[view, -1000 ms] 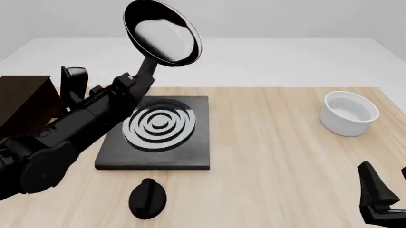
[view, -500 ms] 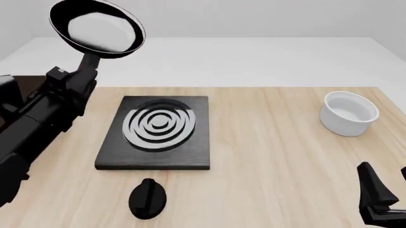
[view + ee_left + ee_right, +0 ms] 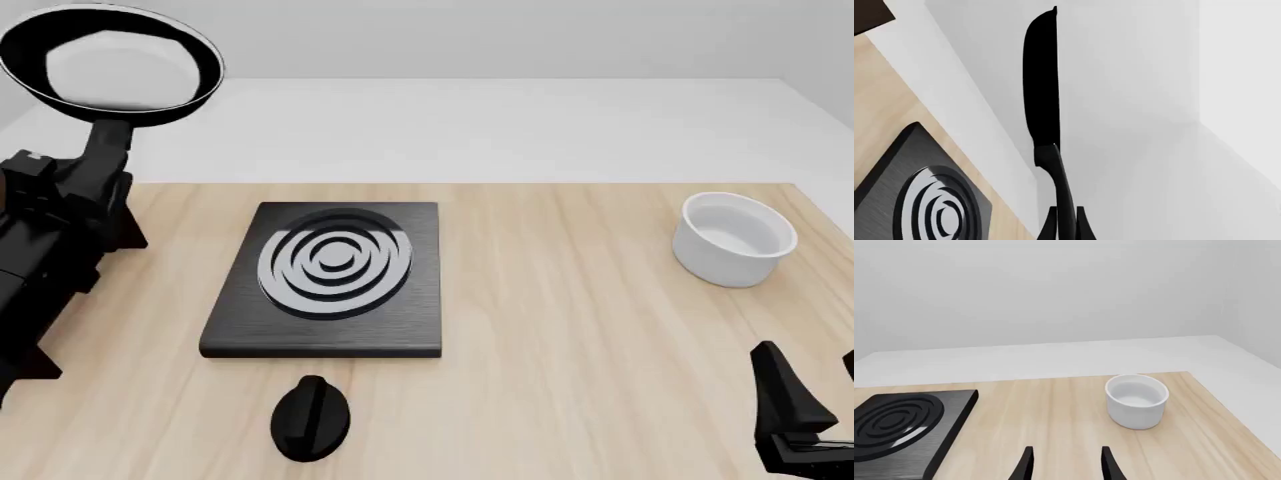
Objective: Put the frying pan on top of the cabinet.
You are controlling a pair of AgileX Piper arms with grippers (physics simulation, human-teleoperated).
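The round shiny black frying pan (image 3: 111, 66) is held high by its handle between the closed left jaws, with nothing inside. The right jaws are open and hold nothing; the round white bowl (image 3: 1137, 401), with nothing in it, sits just beyond them.

bright even light | soft faint shadows | sharp, no blur
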